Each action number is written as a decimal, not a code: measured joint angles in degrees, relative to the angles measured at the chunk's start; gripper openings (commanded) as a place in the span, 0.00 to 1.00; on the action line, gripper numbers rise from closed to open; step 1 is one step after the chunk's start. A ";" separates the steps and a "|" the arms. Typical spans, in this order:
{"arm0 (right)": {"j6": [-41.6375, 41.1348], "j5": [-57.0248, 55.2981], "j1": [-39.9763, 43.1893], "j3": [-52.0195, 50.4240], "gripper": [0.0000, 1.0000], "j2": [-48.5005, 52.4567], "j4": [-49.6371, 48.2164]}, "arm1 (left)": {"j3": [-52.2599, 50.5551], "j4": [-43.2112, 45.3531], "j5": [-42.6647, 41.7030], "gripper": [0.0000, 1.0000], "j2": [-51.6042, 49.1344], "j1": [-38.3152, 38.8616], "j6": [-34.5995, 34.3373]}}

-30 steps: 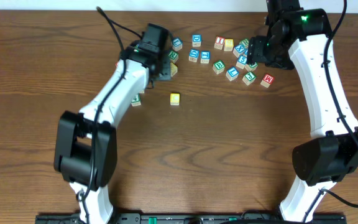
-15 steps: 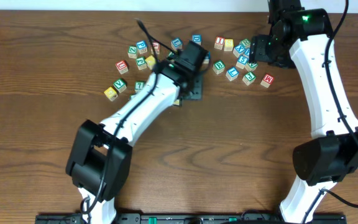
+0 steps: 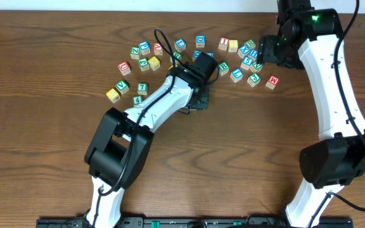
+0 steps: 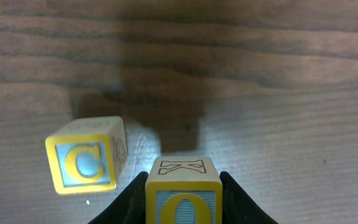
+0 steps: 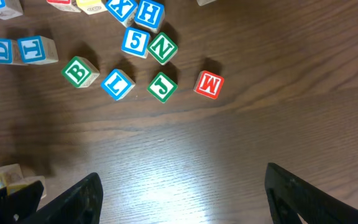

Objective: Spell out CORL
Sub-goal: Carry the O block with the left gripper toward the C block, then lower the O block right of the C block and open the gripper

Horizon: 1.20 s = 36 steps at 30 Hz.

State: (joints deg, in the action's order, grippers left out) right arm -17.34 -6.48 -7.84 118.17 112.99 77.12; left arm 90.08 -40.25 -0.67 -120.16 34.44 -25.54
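o block [image 4: 183, 198] gripped, c block [image 4: 86, 155] beside it

left jaws clench the o block, a little toward 12 o'clock from the table [image 4: 278, 74] centre. the c block lies just beside it at 10 o'clock, not touching. right jaws gape wide, empty, over loose blocks [image 5: 118, 84] toward 1 o'clock
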 measured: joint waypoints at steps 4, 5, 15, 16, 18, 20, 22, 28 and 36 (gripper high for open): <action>0.02 0.00 0.00 0.00 0.78 0.00 0.00 | 0.00 1.05 1.57 0.30 -1.09 0.00 -0.20; 0.02 0.00 0.00 0.00 0.78 0.00 0.00 | 0.00 1.31 1.95 0.30 -1.38 0.00 -0.20; 0.02 0.00 0.00 0.00 0.78 0.00 0.55 | 0.00 3.21 3.93 0.31 -2.93 0.00 -0.20; 0.02 0.00 0.00 0.00 0.78 0.00 0.70 | 0.00 3.37 4.09 0.31 -2.93 0.00 -0.20; 0.02 0.00 0.00 0.00 0.78 0.00 0.87 | 0.00 3.87 4.31 0.31 -2.93 0.00 -0.20; 0.02 0.00 0.00 0.00 0.78 0.00 0.87 | 0.00 4.50 4.57 0.31 -2.93 -0.02 -0.20; 0.02 0.00 0.00 0.00 0.78 0.00 0.90 | 0.00 4.50 4.83 0.31 -2.93 -0.04 -0.37; 0.02 0.00 0.00 0.00 0.78 0.00 0.92 | 0.00 3.63 5.27 0.31 -2.93 -0.07 -3.56; 0.02 0.00 0.00 0.00 0.78 0.00 1.38 | 0.00 3.41 5.35 0.32 -2.93 -0.07 -5.86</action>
State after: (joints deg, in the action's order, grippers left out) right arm -17.32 -6.48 -7.84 118.17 112.99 78.50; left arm 90.08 -36.84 4.69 -123.09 34.37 -31.40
